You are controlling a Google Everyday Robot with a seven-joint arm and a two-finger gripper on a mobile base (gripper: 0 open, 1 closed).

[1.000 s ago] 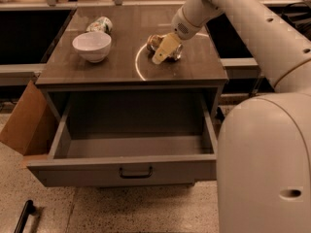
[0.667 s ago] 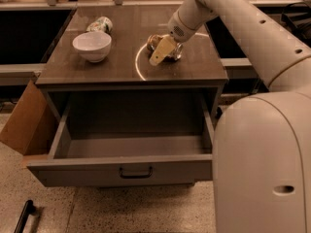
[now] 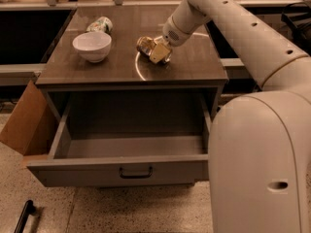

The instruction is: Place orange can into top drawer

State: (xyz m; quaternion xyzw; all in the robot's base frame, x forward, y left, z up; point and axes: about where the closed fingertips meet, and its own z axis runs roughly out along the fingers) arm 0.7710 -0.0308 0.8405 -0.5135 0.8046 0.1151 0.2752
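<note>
The orange can is over the middle of the cabinet top, tilted, sticking out to the left of my gripper. The gripper reaches down from the upper right and is closing on the can, at or just above the tabletop. The top drawer stands pulled open below the cabinet top. Its grey inside is bare and its dark bar handle faces the front.
A white bowl stands at the left of the top, with a white-and-green can lying behind it. A cardboard box leans at the cabinet's left. My white arm and base fill the right side. A black bar lies on the floor.
The gripper and the orange can have shifted a little to the left together. The arm's upper part has swung as well. The drawer, bowl and other can have not moved.
</note>
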